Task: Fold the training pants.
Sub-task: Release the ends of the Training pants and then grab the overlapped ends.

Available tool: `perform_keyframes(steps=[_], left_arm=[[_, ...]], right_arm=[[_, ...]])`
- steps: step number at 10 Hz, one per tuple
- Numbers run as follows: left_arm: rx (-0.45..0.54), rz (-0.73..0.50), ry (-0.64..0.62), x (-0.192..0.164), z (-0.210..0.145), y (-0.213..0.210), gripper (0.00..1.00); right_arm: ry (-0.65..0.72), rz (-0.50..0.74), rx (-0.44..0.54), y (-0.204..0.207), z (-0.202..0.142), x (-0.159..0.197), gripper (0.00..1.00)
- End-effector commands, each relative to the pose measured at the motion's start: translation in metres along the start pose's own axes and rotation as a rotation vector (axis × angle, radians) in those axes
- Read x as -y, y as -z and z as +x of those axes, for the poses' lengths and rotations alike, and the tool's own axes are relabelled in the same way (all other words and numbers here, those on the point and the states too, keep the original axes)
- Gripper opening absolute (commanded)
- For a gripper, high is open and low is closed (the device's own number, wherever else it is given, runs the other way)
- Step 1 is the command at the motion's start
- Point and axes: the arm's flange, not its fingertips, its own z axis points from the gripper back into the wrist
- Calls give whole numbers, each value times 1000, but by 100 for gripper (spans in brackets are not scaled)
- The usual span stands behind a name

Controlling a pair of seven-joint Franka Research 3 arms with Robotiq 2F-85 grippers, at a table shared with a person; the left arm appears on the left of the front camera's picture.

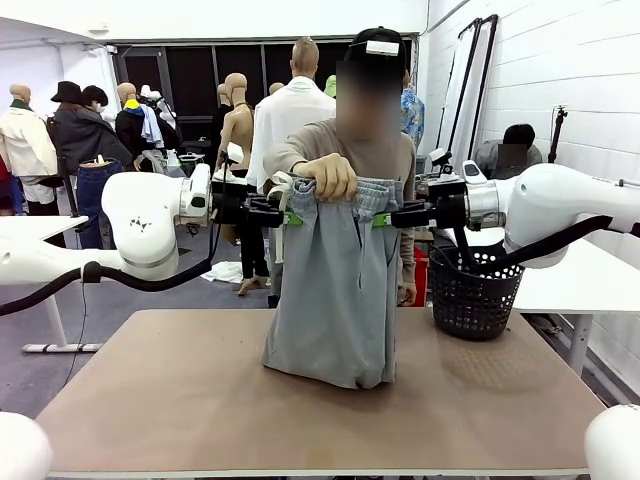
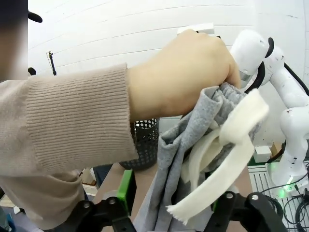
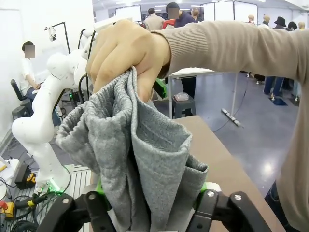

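The light grey training pants (image 1: 335, 300) hang upright from their waistband, with the leg ends resting on the table (image 1: 150, 400). A person's hand (image 1: 328, 177) grips the bunched waistband at its middle. My left gripper (image 1: 285, 215) sits at the waistband's left edge and my right gripper (image 1: 385, 218) at its right edge. In the left wrist view, grey fabric (image 2: 193, 130) and the pale drawstring (image 2: 227, 145) hang between the fingers of the left gripper (image 2: 171, 193), whose jaws stand apart. In the right wrist view, a thick fold of the pants (image 3: 145, 159) fills the open right gripper (image 3: 150, 191).
A black mesh basket (image 1: 475, 290) stands at the table's back right corner, just under my right arm. The person stands behind the pants at the far edge. The brown tabletop spreads to either side of the pants and in front of them.
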Motion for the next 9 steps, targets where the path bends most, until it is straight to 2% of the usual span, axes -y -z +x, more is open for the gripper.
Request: perform_keyframes(steps=[1, 2, 3, 9], left_arm=[[0, -11, -1, -6, 2, 6, 21], [0, -12, -3, -5, 1, 6, 1], [2, -20, -13, -5, 1, 7, 0], [2, -57, -15, -4, 0, 9, 0]], right_arm=[[-1, 7, -3, 3, 4, 6, 24], [3, 4, -1, 2, 4, 7, 4], [7, 6, 0, 2, 4, 7, 0], [14, 41, -7, 4, 3, 11, 0]])
